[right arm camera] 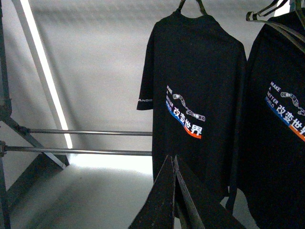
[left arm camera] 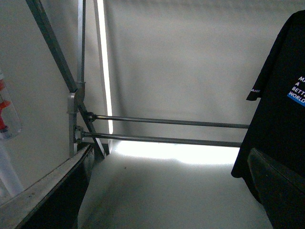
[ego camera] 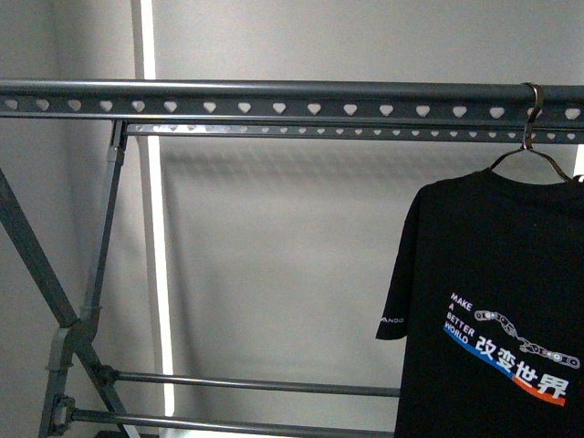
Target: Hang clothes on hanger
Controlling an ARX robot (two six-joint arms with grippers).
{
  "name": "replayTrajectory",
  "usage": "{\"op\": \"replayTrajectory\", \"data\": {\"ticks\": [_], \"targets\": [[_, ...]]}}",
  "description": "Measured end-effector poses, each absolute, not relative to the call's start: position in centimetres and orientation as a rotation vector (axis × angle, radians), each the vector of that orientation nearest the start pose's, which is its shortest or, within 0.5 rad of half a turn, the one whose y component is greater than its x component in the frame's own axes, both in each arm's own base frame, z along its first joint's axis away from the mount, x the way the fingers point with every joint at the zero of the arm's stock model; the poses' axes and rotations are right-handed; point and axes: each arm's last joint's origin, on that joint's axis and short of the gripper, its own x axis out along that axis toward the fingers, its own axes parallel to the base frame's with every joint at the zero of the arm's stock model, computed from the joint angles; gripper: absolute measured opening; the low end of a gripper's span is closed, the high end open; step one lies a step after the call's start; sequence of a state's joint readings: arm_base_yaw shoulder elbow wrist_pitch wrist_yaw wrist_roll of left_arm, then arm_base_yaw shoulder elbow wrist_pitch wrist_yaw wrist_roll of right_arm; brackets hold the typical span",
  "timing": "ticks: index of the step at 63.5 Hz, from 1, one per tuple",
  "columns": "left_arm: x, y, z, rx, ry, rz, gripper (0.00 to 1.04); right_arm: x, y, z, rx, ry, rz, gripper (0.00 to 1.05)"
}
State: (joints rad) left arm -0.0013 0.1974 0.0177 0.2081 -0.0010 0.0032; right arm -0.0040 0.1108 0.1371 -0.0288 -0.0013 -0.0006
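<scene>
The hanger, a grey metal rack, shows its top rail (ego camera: pixel 274 91) with heart-shaped holes across the front view. A black T-shirt (ego camera: pixel 493 310) with white "MAKE A BETTER WORLD" print hangs at the rail's right end. Neither gripper appears in the front view. My left gripper (left arm camera: pixel 162 200) is open, its dark fingers (left arm camera: pixel 279 191) far apart with nothing between them; the T-shirt (left arm camera: pixel 281 95) hangs just beyond one finger. My right gripper (right arm camera: pixel 172 160) is shut, tips pressed together in front of the T-shirt (right arm camera: pixel 190 71), apart from its cloth.
A thin shirt hanger (ego camera: pixel 532 151) hooks over the rail and carries the shirt. A second black T-shirt (right arm camera: pixel 281 119) hangs beside the first. Lower crossbars (left arm camera: pixel 167 122) and slanted struts (ego camera: pixel 36 265) of the rack stand before a pale wall. A bright light strip (ego camera: pixel 155 228) runs vertically.
</scene>
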Motion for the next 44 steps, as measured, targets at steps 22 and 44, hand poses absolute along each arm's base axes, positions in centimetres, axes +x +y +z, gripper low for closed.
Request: {"op": "replayTrajectory", "data": {"ticks": [22,44], "targets": [[11.0,0.0,17.3,0.003,-0.028,-0.001,0.98,9.8,0.0,18.1,-0.001,0.002,-0.003,0.02],[11.0,0.0,17.3,0.003,-0.028,-0.001,0.98,9.8,0.0,16.5,-0.001,0.002,-0.003,0.02]]}}
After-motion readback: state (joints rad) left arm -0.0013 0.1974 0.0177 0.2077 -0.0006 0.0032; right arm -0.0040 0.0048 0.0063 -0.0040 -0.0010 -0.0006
